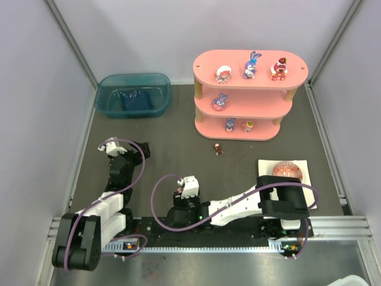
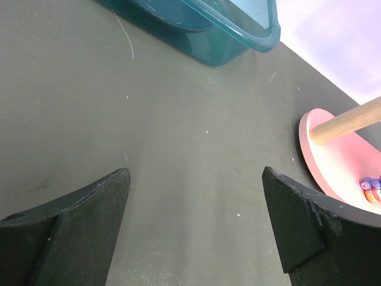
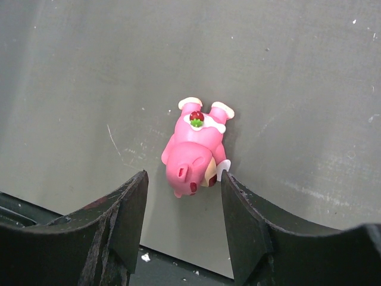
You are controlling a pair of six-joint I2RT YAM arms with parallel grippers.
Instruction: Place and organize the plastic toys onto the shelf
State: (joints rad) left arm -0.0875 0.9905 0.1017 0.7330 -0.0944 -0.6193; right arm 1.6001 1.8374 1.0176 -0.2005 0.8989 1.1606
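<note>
My right tool (image 3: 184,177) is spread apart around the pink pig toy (image 3: 196,152) lying on the bench (image 3: 297,89). The pick looks to be in hand: next I close, lift, and carry it toward one o'clock to the shelf (image 1: 236,62), which holds six toys. My left tool (image 2: 195,171) is spread and bare. The teal bin (image 1: 107,95) sits at eleven o'clock, contents unclear

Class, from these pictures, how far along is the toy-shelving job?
Done: six toys stand on the pink shelf, three on top. In hand: the right gripper, fingers open, straddles a pink pig lying on the mat. To do: that pig and a small figure on the mat before the shelf.
</note>
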